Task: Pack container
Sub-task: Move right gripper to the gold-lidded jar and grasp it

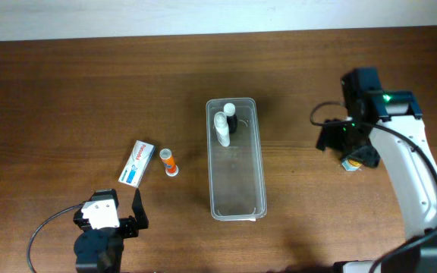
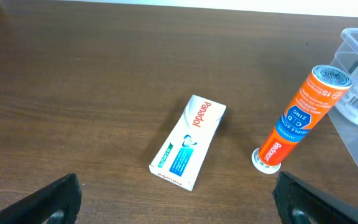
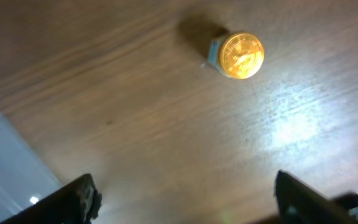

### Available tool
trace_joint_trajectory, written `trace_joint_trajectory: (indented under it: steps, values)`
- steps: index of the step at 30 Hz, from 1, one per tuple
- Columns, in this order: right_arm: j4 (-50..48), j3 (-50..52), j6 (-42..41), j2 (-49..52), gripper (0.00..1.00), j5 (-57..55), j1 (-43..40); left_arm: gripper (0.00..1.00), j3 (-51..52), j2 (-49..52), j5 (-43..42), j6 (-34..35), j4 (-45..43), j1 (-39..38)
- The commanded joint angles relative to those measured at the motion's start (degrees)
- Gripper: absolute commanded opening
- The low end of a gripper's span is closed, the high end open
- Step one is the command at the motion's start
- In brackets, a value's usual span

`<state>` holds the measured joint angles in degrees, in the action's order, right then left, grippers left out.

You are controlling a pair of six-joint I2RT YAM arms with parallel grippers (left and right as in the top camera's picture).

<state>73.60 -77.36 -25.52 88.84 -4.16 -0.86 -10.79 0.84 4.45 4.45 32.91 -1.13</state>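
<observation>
The clear plastic container (image 1: 236,199) lies lengthwise at the table's centre. A white bottle (image 1: 221,127) and a dark bottle (image 1: 232,120) are in its far end. Its corner also shows in the left wrist view (image 2: 356,40). A white-and-blue Panadol box (image 1: 137,163) (image 2: 188,142) and an orange tube (image 1: 170,162) (image 2: 297,115) lie left of the container. A small gold-capped jar (image 1: 351,163) (image 3: 238,55) sits to its right. My left gripper (image 1: 109,214) (image 2: 179,205) is open and empty, near the box. My right gripper (image 1: 345,145) (image 3: 185,199) is open and empty above the table by the jar.
The container's wall shows at the left edge of the right wrist view (image 3: 2,168). A black cable (image 1: 48,227) trails from the left arm at the front edge. The table's far edge meets a pale wall.
</observation>
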Motion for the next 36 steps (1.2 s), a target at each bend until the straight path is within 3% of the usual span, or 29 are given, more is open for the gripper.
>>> trace_joint_trajectory:
  steps: [1,6,12,21,36]
  values:
    - [-3.8,5.2,2.3,-0.5,0.83,3.7,-5.8,0.99,0.0,-0.5,-0.8,-0.9,-0.3,-0.2]
    - [-8.8,8.5,2.6,0.5,0.83,4.2,-11.2,0.99,0.0,-0.5,-0.8,-0.9,-0.3,-0.2]
    - [-14.0,10.7,2.8,4.0,0.83,4.2,-12.0,0.99,0.0,-0.5,-0.8,-0.9,-0.3,-0.2]
    - [-17.9,10.7,2.6,9.4,0.66,4.2,-13.5,0.99,0.0,-0.5,-0.8,-0.9,-0.3,-0.2]
    - [-19.2,11.8,2.6,10.0,0.6,2.4,-16.0,0.99,0.0,-0.5,-0.8,-0.9,-0.3,-0.2]
